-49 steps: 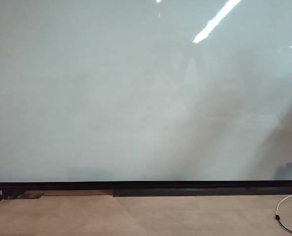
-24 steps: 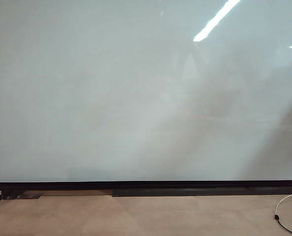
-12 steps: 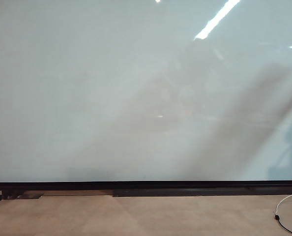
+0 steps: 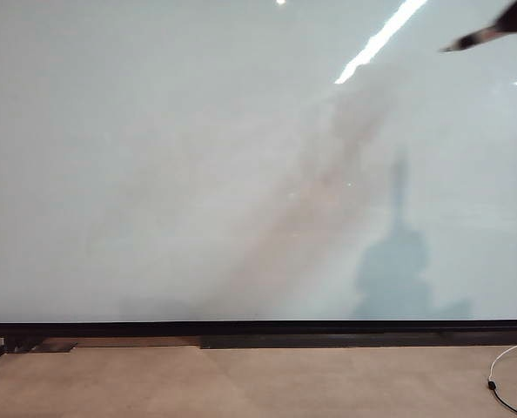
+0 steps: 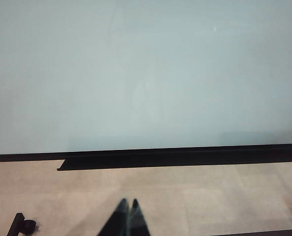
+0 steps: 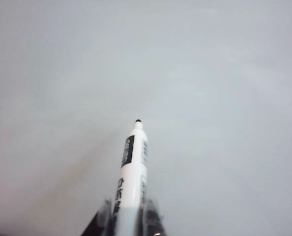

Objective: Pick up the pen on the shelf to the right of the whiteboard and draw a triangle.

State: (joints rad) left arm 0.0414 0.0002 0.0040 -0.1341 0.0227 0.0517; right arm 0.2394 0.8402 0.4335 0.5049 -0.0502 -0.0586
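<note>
The pen (image 6: 133,167) has a white barrel with a black label panel and dark lettering along it, ending in a small black tip. It is clamped low on the barrel in the right end effector (image 6: 124,216), tip pointing out toward the whiteboard (image 6: 224,73). In the exterior view the pen (image 4: 476,38) shows as a dark blurred sliver in front of the whiteboard's upper right corner; whether the tip touches the surface cannot be told.

The pick-up looks finished, and the step in hand is carrying the pen to a starting point. No line of the triangle shows anywhere on the whiteboard (image 4: 198,174), so the drawing has not begun. The next move calls for bringing the tip squarely and lightly onto the glossy surface, then pulling a first straight side with steady pressure.

The left end effector (image 5: 127,209), fingers together and holding nothing, hangs below the whiteboard's (image 5: 146,73) bottom frame, over the floor (image 5: 224,196).
</note>
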